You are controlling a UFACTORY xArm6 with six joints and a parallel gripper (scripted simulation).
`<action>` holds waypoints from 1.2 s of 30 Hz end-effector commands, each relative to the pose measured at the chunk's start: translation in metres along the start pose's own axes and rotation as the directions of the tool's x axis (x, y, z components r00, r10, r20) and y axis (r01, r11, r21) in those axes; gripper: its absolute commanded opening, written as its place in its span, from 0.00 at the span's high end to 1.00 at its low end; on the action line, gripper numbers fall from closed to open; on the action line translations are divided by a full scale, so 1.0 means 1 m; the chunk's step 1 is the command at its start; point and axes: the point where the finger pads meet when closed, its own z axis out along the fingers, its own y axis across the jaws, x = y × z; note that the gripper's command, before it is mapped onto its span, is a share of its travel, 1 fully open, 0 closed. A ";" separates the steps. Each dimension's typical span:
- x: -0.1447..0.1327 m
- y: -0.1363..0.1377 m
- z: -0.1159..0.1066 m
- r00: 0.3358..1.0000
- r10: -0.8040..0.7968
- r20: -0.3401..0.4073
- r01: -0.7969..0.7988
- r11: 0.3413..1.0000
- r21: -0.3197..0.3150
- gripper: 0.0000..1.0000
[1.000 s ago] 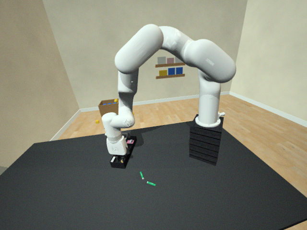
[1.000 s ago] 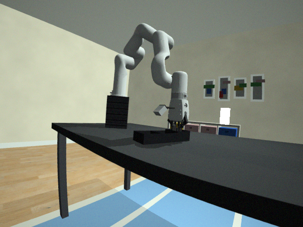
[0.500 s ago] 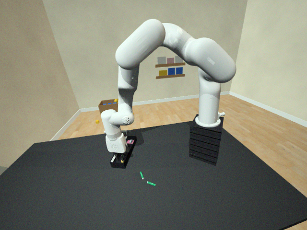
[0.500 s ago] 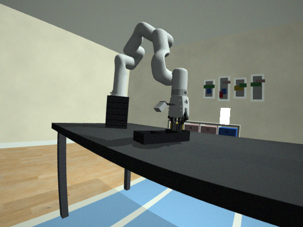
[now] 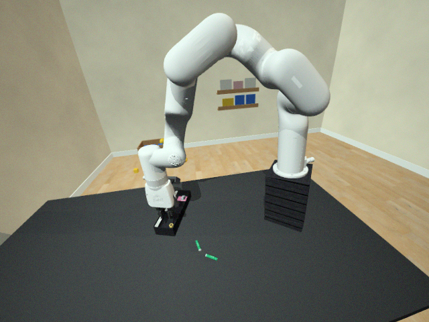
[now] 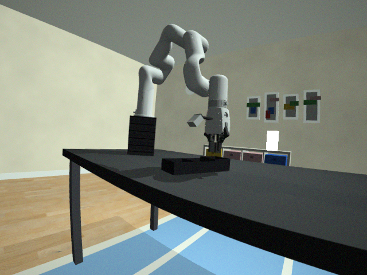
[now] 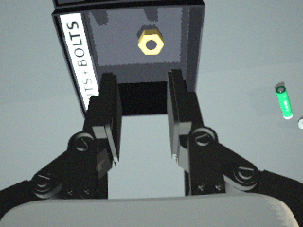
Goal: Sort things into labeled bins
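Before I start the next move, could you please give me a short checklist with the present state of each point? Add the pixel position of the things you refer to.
1. Jaws hold nothing: ok, they stand apart with only a gap between them.
2. Brass nut (image 5: pixel 171 225) (image 7: pixel 151 43) inside the bin whose label ends in "BOLTS": ok.
3. Jaws well clear of the bin walls: cannot tell; they hang close over that bin.
4. Green cylinders (image 5: pixel 198 245) (image 5: pixel 211 257) sorted or rightly left out: cannot tell; both lie on the table, and not every label is readable.
5. Black bins (image 5: pixel 165 231) (image 6: pixel 201 167) standing on the table: ok.
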 end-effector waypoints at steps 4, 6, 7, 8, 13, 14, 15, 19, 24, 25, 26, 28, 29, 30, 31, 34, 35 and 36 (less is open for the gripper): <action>0.000 0.000 -0.004 1.000 0.000 0.000 0.000 1.000 0.001 0.70; 0.000 0.000 -0.008 1.000 0.000 0.000 0.000 1.000 0.001 0.00; 0.000 0.000 -0.012 1.000 0.000 0.000 0.000 1.000 0.001 0.00; 0.000 0.000 -0.016 1.000 0.000 0.000 0.000 1.000 0.001 0.00; 0.000 0.000 -0.032 1.000 0.000 0.000 0.000 1.000 0.001 0.00; 0.000 0.000 -0.032 1.000 0.000 0.000 0.000 1.000 0.001 0.00; 0.000 0.000 -0.036 1.000 0.000 0.000 0.000 1.000 0.001 0.00; 0.000 0.000 -0.052 1.000 0.000 0.000 0.000 1.000 0.001 0.00; 0.000 0.000 -0.072 1.000 0.000 0.000 0.000 1.000 0.001 0.00; 0.000 0.000 -0.076 1.000 0.000 0.000 0.000 1.000 0.001 0.00; 0.000 0.000 -0.080 1.000 0.000 0.000 0.000 1.000 0.001 0.00; 0.000 0.000 -0.088 1.000 0.000 0.000 0.000 1.000 0.001 0.00; 0.000 0.000 -0.092 1.000 0.000 0.000 0.000 1.000 0.001 0.00; 0.000 0.000 -0.092 1.000 0.000 0.000 0.000 1.000 0.001 0.00; 0.000 0.000 -0.092 1.000 0.000 0.000 0.000 1.000 0.001 0.00; 0.000 0.000 -0.104 1.000 0.000 0.000 0.000 1.000 0.001 0.00; 0.000 0.000 -0.108 1.000 0.000 0.000 0.000 1.000 0.001 0.00; 0.000 0.000 -0.112 1.000 0.000 0.000 0.000 1.000 0.001 0.00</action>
